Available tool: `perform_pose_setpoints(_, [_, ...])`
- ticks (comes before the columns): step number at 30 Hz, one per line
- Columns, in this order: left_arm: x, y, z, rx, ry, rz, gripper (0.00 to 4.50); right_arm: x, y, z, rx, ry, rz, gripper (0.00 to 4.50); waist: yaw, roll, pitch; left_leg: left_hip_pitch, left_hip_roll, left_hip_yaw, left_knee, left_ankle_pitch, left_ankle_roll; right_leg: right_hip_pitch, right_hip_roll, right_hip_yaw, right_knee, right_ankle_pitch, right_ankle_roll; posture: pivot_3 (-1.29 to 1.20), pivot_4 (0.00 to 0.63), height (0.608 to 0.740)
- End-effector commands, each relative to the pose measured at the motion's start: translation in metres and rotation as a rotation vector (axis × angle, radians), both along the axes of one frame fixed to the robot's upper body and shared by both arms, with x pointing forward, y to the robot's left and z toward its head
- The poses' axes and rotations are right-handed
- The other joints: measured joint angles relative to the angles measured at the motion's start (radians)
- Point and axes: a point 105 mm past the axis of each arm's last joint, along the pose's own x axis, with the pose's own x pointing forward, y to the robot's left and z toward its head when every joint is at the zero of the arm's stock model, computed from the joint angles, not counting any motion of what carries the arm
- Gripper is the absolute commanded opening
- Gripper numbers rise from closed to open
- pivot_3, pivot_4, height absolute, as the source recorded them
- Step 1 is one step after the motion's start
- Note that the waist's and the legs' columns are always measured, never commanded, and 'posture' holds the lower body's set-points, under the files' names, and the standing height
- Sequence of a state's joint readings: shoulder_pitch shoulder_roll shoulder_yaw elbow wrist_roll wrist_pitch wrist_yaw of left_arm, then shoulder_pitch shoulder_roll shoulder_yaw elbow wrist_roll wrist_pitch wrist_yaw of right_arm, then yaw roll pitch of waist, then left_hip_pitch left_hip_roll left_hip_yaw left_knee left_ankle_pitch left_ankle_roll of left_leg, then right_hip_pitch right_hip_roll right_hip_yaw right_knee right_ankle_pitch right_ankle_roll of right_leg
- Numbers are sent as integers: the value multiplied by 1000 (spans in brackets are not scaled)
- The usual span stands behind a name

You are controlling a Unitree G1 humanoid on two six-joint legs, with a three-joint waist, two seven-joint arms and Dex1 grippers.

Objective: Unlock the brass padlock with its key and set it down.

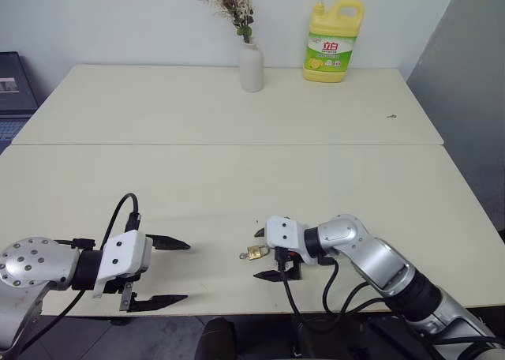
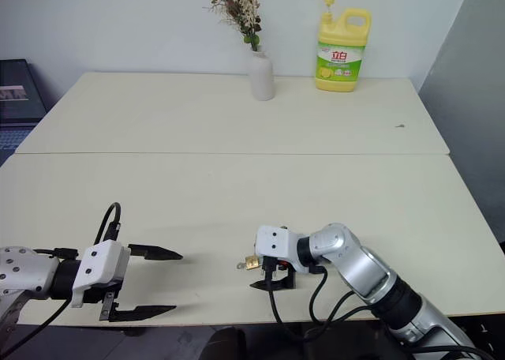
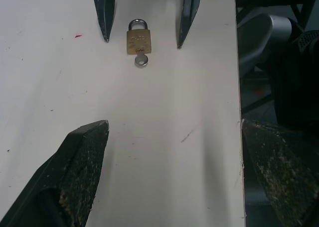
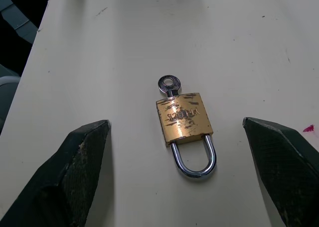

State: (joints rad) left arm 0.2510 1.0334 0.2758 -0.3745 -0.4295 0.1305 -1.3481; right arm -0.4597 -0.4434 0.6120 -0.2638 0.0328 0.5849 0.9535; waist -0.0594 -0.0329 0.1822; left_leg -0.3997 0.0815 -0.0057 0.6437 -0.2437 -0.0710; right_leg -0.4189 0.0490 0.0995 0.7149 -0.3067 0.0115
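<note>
**Open grippers flank the padlock at the table's near edge**

The left gripper (image 1: 167,271) sits nearest, low over the front edge of the pale table (image 1: 237,178), its two black fingers spread wide and holding nothing. It points across toward the right gripper (image 1: 262,254), which faces it from close by, fingers likewise parted and empty.

The brass padlock (image 4: 183,118) lies flat on the table between the right gripper's fingertips, touching neither finger. Its silvery shackle (image 4: 194,159) appears closed and points back toward the right wrist. The key (image 4: 169,84) sits in the keyhole at the opposite end of the body, its round bow toward the left gripper. In the left wrist view the padlock (image 3: 138,41) lies between the right gripper's two tips.

At the far side of the table stand a white vase (image 1: 251,68) of dried flowers and a yellow dish-soap bottle (image 1: 333,43) with a pump.
</note>
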Motion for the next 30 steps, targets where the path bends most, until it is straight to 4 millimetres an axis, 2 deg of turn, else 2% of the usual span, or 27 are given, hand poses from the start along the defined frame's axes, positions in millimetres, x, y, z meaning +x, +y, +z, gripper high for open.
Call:
perform_pose_setpoints(1, [2,-1,2,2,-21,-17,4487,4,2,0,-9,-15,-7,4500,-1,0,0,0,0,0,0,0,0,0,0,0,0,0,0,0,150,740])
perform_pose_setpoints(4, [4,-1,2,3,-26,-19,4500,6,1,-1,-16,-16,-10,3957,-2,0,0,0,0,0,0,0,0,0,0,0,0,0,0,0,150,740])
perform_pose_setpoints(6, [5,-2,3,1,-29,-19,4500,6,2,-2,-18,-17,-8,3347,-1,0,0,0,0,0,0,0,0,0,0,0,1,0,0,0,150,740])
perform_pose_setpoints(12, [5,-2,2,3,-30,-20,4500,7,4,-3,-25,-21,-7,1081,-1,0,0,0,0,0,0,0,0,0,0,0,1,0,0,0,150,740])
perform_pose_setpoints(13, [5,-2,2,3,-30,-20,4500,7,4,-4,-27,-22,-8,929,-1,0,0,0,0,0,0,0,0,0,0,0,1,0,0,0,150,740])
perform_pose_setpoints(18, [7,-4,2,-14,-33,-6,4500,12,0,-1,-39,-73,-14,940,-1,0,0,0,0,0,0,0,0,0,0,0,1,0,0,0,150,740])
perform_pose_setpoints(22, [15,-8,5,-74,-30,43,4500,27,-16,12,-40,-212,-53,940,0,0,0,0,0,0,0,0,0,0,0,0,1,0,1,0,150,740])
perform_pose_setpoints(25, [25,-15,12,-155,-20,91,4500,36,-34,27,-34,-321,-107,940,9,-1,0,-1,-1,0,1,0,0,0,-1,0,1,1,2,0,150,740])
perform_pose_setpoints(30, [52,-28,25,-225,-42,139,4500,43,-61,63,-20,-525,-177,940,18,-1,-1,-1,-1,0,1,0,0,0,-1,0,0,1,2,0,150,740])
